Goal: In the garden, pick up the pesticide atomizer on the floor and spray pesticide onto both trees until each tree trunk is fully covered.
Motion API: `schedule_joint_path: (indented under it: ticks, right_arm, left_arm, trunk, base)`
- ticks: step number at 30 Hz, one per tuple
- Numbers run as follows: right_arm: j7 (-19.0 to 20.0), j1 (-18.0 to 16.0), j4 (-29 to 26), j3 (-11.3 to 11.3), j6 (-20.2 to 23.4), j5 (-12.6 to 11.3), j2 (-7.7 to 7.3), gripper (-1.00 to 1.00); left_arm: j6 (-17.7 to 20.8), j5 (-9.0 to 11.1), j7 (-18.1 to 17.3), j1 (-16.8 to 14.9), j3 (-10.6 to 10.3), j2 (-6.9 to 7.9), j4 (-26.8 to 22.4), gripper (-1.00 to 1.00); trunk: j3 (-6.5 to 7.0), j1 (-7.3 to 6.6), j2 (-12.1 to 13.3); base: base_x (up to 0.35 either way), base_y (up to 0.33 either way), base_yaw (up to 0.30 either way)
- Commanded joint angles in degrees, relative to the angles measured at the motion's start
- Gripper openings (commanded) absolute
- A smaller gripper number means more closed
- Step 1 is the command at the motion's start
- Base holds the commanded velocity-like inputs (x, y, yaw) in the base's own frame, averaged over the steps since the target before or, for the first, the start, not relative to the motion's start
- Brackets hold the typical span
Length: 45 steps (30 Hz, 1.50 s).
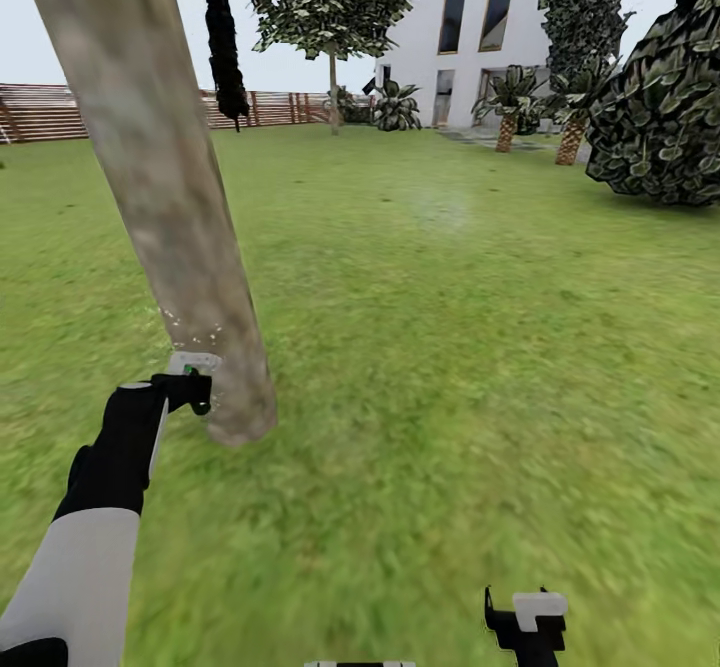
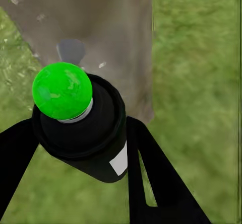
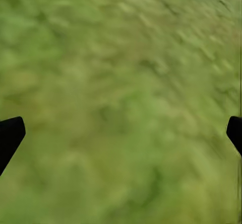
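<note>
A thick grey-brown tree trunk point(image 1: 170, 197) is seen close by on the left, leaning up out of the green grass point(image 1: 450, 347). The left gripper point(image 1: 185, 387) is held right beside the bottom part of the trunk. The pesticide atomizer point(image 2: 83, 126), a dark bottle with a bright green round top, is squeezed between the two black fingers point(image 2: 156, 183) and is pointed at the trunk. Tiny white specks point(image 1: 185, 332) are dotted on the bark just above the bottle. The right gripper point(image 1: 527, 622) is held low over the grass, well apart from the trunk, with its fingers spread wide and nothing between them. A second tree point(image 1: 332, 7), a wooden fence point(image 1: 40, 112) and a white house point(image 1: 480, 27) are seen far back.
</note>
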Motion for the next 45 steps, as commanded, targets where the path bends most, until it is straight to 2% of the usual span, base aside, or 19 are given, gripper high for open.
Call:
schedule_joint_path:
  ticks: [1,10,19,20,22,24,25,27,30,32,35,41,44,45]
  right_arm:
    - [0.0,0.0,0.0,0.0,0.0,0.0,0.01,1.0]
    - [0.0,0.0,-0.1,0.0,0.0,0.0,0.03,1.0]
    - [0.0,0.0,-0.1,0.0,0.0,0.0,0.03,1.0]
    - [0.0,0.0,-0.1,0.0,0.0,0.0,0.03,1.0]
    - [0.0,0.0,-0.1,0.0,0.0,0.0,0.03,1.0]
    - [0.1,0.0,-0.1,0.0,0.0,0.0,0.03,1.0]
    - [0.1,0.0,-0.1,0.0,0.0,0.0,0.03,1.0]
    - [0.1,0.0,-0.1,0.1,0.0,0.1,0.05,1.0]
    - [0.1,0.0,0.0,0.1,0.0,0.1,0.09,1.0]
    - [0.1,0.0,-0.1,0.1,0.0,0.1,0.1,1.0]
    - [0.1,0.0,0.0,0.1,0.0,0.1,0.1,1.0]
    - [0.1,0.0,0.0,0.1,0.0,0.1,0.03,1.0]
    - [0.1,0.0,0.0,0.1,0.0,0.1,0.03,1.0]
    - [0.1,0.0,0.0,0.1,0.0,0.1,0.06,1.0]
  left_arm:
    - [0.0,0.0,0.0,0.0,0.1,-0.02,0.0,-1.0]
    - [-0.1,0.1,0.0,0.0,0.2,0.09,-0.1,-1.0]
    - [0.0,0.1,0.1,0.0,0.4,0.52,-0.1,-1.0]
    - [-0.1,0.1,0.2,0.0,2.1,0.52,-0.1,-1.0]
    - [-0.1,0.0,0.2,0.0,3.2,0.65,0.0,-1.0]
    - [-0.1,-0.1,0.2,0.1,5.3,0.81,0.2,-1.0]
    - [-0.2,-0.4,0.1,0.4,7.4,1.44,0.8,-1.0]
    - [-0.6,-0.5,0.1,2.8,7.0,1.27,2.9,-1.0]
    - [-0.7,-0.2,0.2,3.7,3.6,0.22,6.8,-1.0]
    - [-0.7,-0.3,0.2,3.8,3.7,0.54,7.4,-1.0]
    - [-1.0,-0.6,0.1,4.0,5.3,2.36,8.0,-1.0]
    - [-1.0,-0.3,0.3,4.0,4.6,-1.31,8.9,-1.0]
    - [-1.6,-0.6,0.3,4.0,5.1,-1.17,9.3,-1.0]
    - [-2.1,-0.6,1.5,5.6,5.3,-0.95,9.0,-1.0]
  trunk:
    - [0.0,0.0,0.0]
    - [0.0,0.0,0.0]
    - [0.0,0.0,0.0]
    - [0.0,0.0,0.0]
    - [0.0,0.0,0.0]
    - [0.0,0.0,0.0]
    - [0.0,0.0,0.0]
    - [0.0,0.0,0.0]
    - [0.0,0.0,0.0]
    - [0.0,0.0,0.0]
    - [0.0,0.0,0.0]
    - [0.0,0.0,0.0]
    - [0.0,0.0,0.0]
    - [0.0,0.0,0.0]
  base:
    - [0.197,-0.231,0.004]
    - [0.117,-0.251,0.008]
    - [0.034,-0.265,0.261]
    - [0.241,-0.184,0.277]
    - [0.267,-0.172,0.277]
    - [0.277,-0.167,0.277]
    - [0.279,-0.166,0.277]
    - [0.277,-0.166,0.277]
    - [0.109,-0.062,0.271]
    - [0.007,-0.004,0.256]
    - [0.001,-0.009,0.169]
    - [0.0,-0.234,0.008]
    - [0.002,-0.267,0.0]
    - [0.095,-0.269,0.0]
